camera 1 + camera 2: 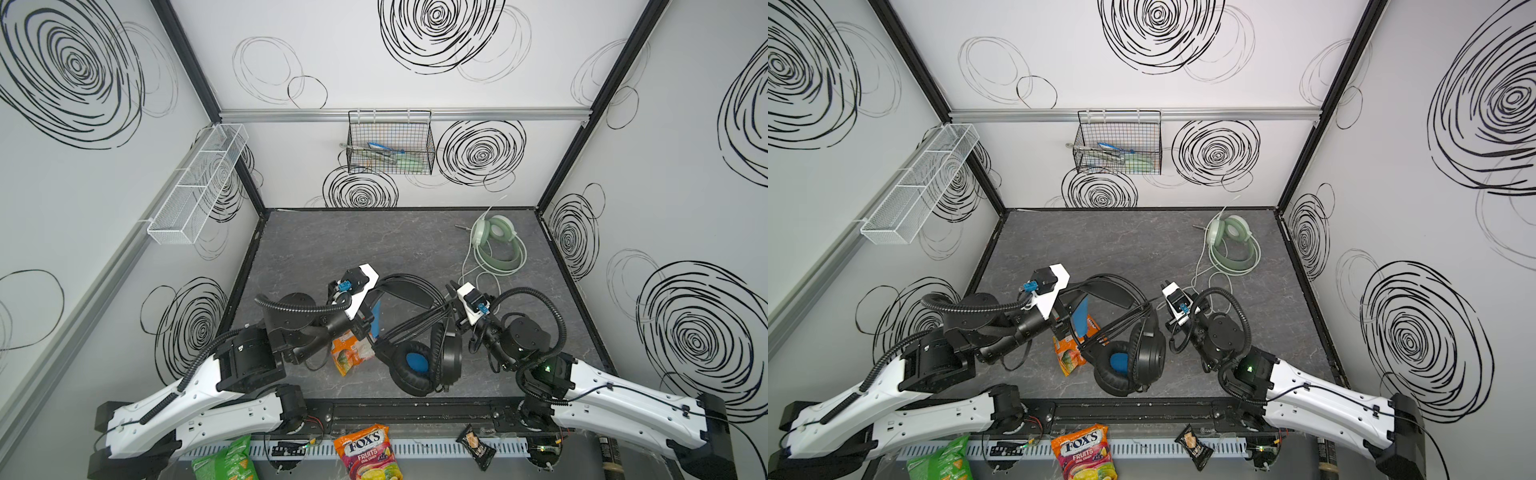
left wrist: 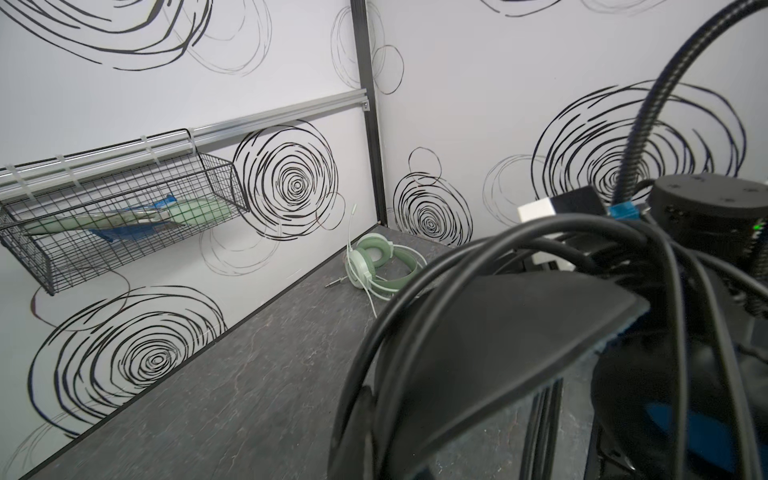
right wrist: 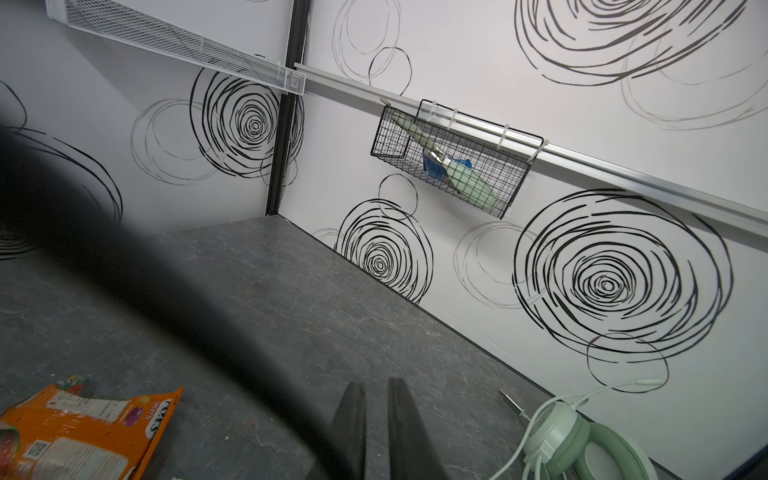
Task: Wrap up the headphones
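Several taut strands of black cable (image 1: 415,326) run from the black blue-lined over-ear headset (image 1: 449,357), clamped by my left fingers (image 1: 362,329), rightward to my right fingers (image 3: 355,419), almost together.

— How many headphones?
— I count two: black headphones (image 1: 451,353), mint-green headphones (image 1: 481,233).
— Packets?
— Four: one orange candy bag on the table (image 1: 347,355), another orange candy bag at the front edge (image 1: 368,453), one green bag (image 1: 226,459), one dark packet (image 1: 476,451).
— Baskets?
— Two: white mesh basket (image 1: 195,187), black wire basket (image 1: 390,145).
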### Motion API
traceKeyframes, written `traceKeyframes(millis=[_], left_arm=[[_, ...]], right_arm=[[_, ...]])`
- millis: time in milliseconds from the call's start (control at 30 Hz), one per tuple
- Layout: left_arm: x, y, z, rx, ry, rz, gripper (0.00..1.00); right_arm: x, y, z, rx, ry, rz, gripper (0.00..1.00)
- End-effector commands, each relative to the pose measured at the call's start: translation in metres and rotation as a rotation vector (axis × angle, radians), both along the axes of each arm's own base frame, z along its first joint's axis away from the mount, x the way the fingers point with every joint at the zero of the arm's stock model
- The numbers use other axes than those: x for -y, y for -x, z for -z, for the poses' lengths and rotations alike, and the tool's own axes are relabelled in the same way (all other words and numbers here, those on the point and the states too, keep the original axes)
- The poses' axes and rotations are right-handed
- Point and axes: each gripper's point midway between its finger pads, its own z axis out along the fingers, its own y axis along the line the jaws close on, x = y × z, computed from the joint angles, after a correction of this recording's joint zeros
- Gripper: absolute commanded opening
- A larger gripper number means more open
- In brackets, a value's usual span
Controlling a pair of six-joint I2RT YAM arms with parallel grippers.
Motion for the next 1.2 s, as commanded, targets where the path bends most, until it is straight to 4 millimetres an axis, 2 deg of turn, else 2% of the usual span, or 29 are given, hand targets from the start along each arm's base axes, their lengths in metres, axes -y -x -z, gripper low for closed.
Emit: traceKeyframes(millis=[0,233,533,933,1167], left_arm=[[-0.008,0.016,-0.084,0.064,0.329,0.068,0.00],[-0.005,0.019,-0.113,0.090,0.447,0.099,0.00],[0.001,0.015,-0.147,0.111,0.604,0.118,0.00],[0.003,0.000,-0.158,0.080,0.843,0.098,0.00],[-0.019,-0.010,-0.159,0.079,0.962,0.004,0.00]], right_arm=[[-0.002,0.006,-0.013,0.027,-0.075,-0.045,0.16],[-0.009,0.017,-0.015,0.047,-0.121,-0.128,0.18],[-0.025,0.017,-0.009,0.008,-0.139,-0.178,0.17],[-0.028,0.024,-0.004,-0.015,-0.188,-0.232,0.18],[-0.032,0.024,0.010,-0.059,-0.199,-0.250,0.17]])
